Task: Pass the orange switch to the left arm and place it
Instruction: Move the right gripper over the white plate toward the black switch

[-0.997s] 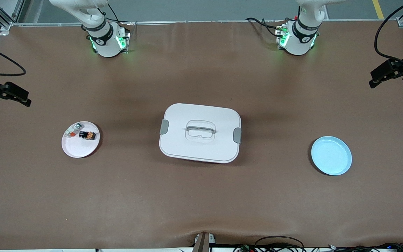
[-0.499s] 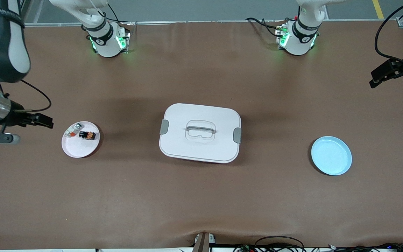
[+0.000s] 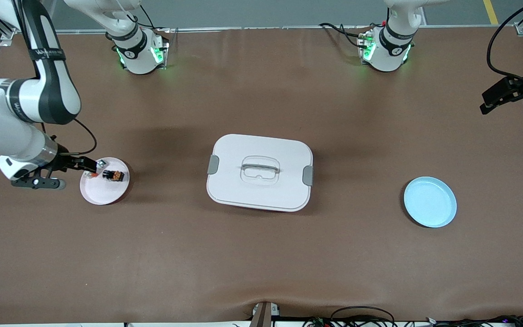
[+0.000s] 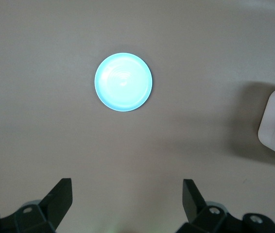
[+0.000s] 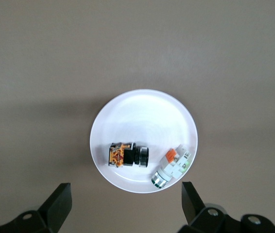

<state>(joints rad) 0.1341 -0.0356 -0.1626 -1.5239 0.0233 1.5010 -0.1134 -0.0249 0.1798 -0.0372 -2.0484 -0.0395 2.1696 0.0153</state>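
Over the white plate [image 3: 102, 193] at the right arm's end of the counter hangs the right end effector [image 3: 90, 164], fingers apart, with the orange switch [image 5: 128, 155] lying on that plate. It should probably drop straight onto the switch, missing the white part [image 5: 172, 166] beside it. The left end effector [image 4: 128, 201] waits spread apart, high over the blue plate [image 4: 123, 82], box [image 3: 259, 172] between the plates.

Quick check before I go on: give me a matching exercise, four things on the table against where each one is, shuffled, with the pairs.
Things:
1. orange switch
2. box
3. blue plate
4. right gripper

Places:
A. toward the left arm's end of the table
B. on the pink plate, beside the small white part
C. open, over the pink plate's edge
D. mid-table, between the two plates

Pairs: 1-B, 2-D, 3-A, 4-C
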